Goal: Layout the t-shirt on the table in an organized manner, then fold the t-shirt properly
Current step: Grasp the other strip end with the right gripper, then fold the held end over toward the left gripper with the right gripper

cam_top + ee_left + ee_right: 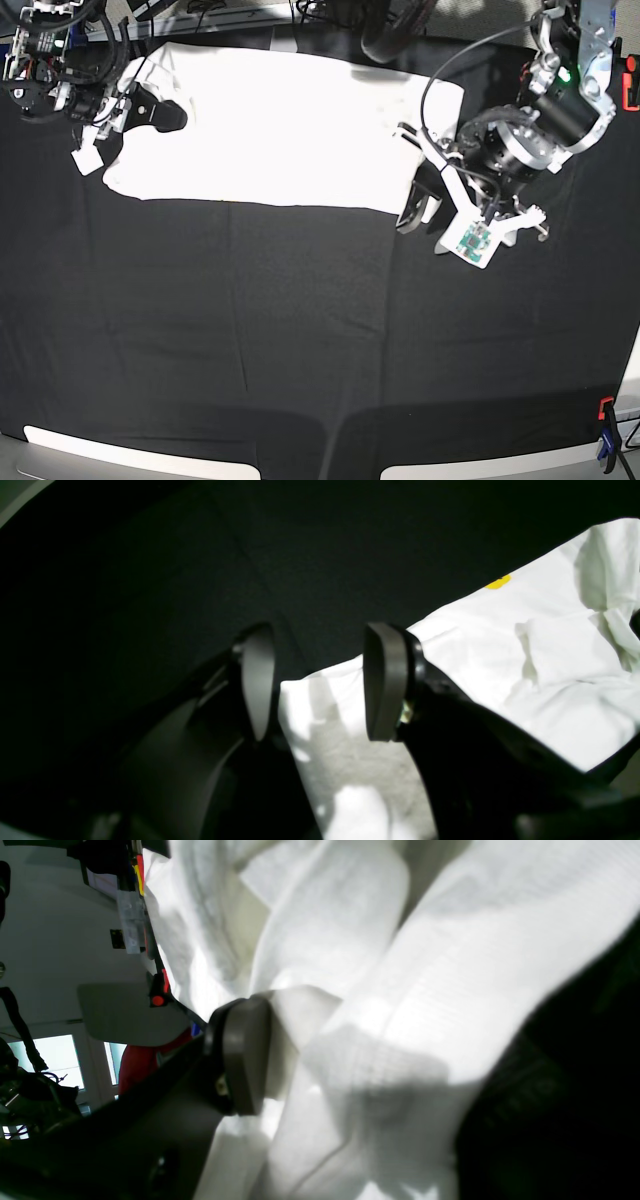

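1. The t-shirt [270,125] is soft, light cotton that will sag, bunch and drag over the cloth-topped desk [300,330] rather than slide stiffly. In my judgement it is best taken at a corner or hem edge, pinching both layers, not out in the loose middle.
2. It looks plain white and overexposed from above. It is spread roughly flat with rumpled folds at both ends, and only a small yellow mark [497,582] of its print shows.
3. It lies between the two claws, on the far part of the desk.
4. The left claw [320,680] stands spread, its pads apart. A corner of the shirt lies just below and between them, and nothing is pinched.
5. The right claw [125,105] sits at the opposite, crumpled end. One pad [245,1055] shows, with cloth bunched right against it; the other is hidden. The claw is wide, but whether it grips the fabric I cannot tell.
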`<state>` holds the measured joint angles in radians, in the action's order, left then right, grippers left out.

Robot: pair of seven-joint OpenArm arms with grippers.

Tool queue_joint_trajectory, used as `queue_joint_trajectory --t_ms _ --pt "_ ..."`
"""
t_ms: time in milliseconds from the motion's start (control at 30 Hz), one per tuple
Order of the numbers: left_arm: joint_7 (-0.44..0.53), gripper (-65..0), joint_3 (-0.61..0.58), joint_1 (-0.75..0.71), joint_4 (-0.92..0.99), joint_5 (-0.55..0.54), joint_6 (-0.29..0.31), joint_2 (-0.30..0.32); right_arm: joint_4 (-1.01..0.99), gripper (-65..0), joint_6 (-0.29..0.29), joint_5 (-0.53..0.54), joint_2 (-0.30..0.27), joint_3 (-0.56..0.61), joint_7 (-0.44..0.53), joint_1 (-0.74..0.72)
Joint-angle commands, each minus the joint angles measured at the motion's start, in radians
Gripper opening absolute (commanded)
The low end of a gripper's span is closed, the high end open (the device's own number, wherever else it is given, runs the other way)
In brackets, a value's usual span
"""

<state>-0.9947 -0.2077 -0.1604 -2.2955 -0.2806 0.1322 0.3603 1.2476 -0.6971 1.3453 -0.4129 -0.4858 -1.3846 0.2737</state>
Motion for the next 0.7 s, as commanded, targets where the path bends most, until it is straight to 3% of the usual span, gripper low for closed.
queue_joint_trajectory --t_ms 0,133,267,567,600,667 --pt "0.023 -38.1 0.004 0.008 -0.018 -0.002 -0.002 0.003 0.007 -30.7 -0.001 -0.026 -0.015 0.002 -0.012 0.001" --pt "0.023 -38.1 0.004 0.008 -0.018 -0.002 -0.002 0.003 0.007 -30.7 -0.001 -0.011 -0.033 0.002 -0.012 0.0" --pt "0.023 -38.1 0.004 0.008 -0.018 -0.002 -0.002 0.003 0.007 -30.8 -0.001 0.138 -0.033 0.002 -0.012 0.0" --pt "0.023 -38.1 0.004 0.008 -0.018 -0.002 -0.002 0.003 0.007 -30.8 -0.001 0.138 -0.033 0.002 -0.012 -0.002" --pt "0.023 -38.1 0.004 0.008 -0.018 -0.002 -0.002 0.003 0.007 -31.2 -0.001 0.138 -0.033 0.002 -0.012 -0.002" --pt "0.023 -38.1 0.004 0.008 -0.018 -0.002 -0.002 0.003 0.007 -38.0 -0.001 0.138 -0.033 0.002 -0.012 -0.002"
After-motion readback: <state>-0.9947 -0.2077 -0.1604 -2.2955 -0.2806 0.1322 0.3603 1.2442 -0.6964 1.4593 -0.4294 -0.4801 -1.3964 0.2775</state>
